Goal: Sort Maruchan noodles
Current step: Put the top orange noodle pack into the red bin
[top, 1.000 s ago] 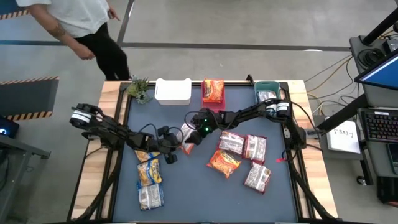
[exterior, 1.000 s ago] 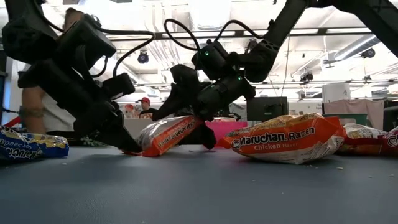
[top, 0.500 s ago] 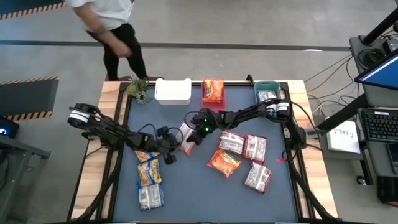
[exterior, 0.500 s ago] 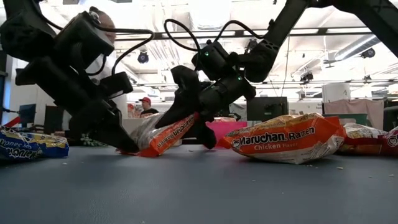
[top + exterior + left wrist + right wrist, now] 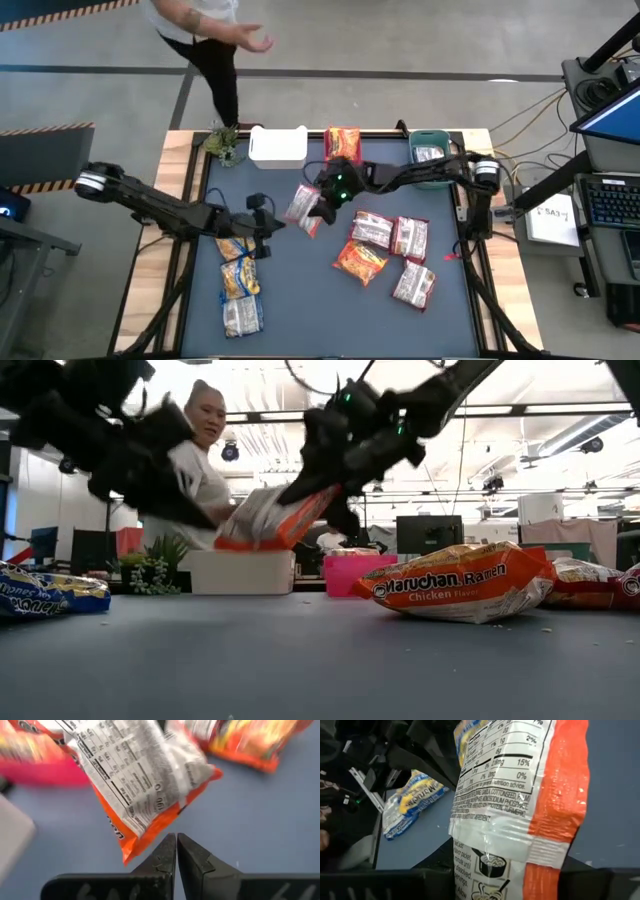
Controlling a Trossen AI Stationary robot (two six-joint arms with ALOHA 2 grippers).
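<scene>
An orange and silvery-white Maruchan noodle packet (image 5: 302, 208) hangs above the middle of the table with my right gripper (image 5: 325, 197) partly closed on it. It fills the right wrist view as a packet (image 5: 515, 810) with its printed back up. My left gripper (image 5: 176, 842) is shut, its tips just short of the packet's lower orange edge (image 5: 150, 832). More packets lie flat on the table: blue-yellow ones (image 5: 238, 265) at the near left, and orange (image 5: 360, 262) and silvery-red ones (image 5: 410, 238) at the right. My right gripper holds the packet by one short end (image 5: 495, 870), pinched between its two fingers, which the packet itself hides. In the low view the fingers (image 5: 325, 485) slant down onto its upper end. The packet (image 5: 265, 520) hangs tilted, lifted clear of the table. My left gripper: I cannot tell whether it touches the packet.
Along the far edge stand a white bin (image 5: 277, 147), a pink bin (image 5: 343, 160) holding an orange packet, and a teal bin (image 5: 430, 140) holding a packet. A small green plant (image 5: 222, 143) stands at the far left corner. A person (image 5: 210, 40) stands beyond the far edge.
My right gripper has partly closed on the packet and risen with it toward the far edge. The packet, whose lower end rested on the table, now hangs clear. My left gripper has come up off the table.
</scene>
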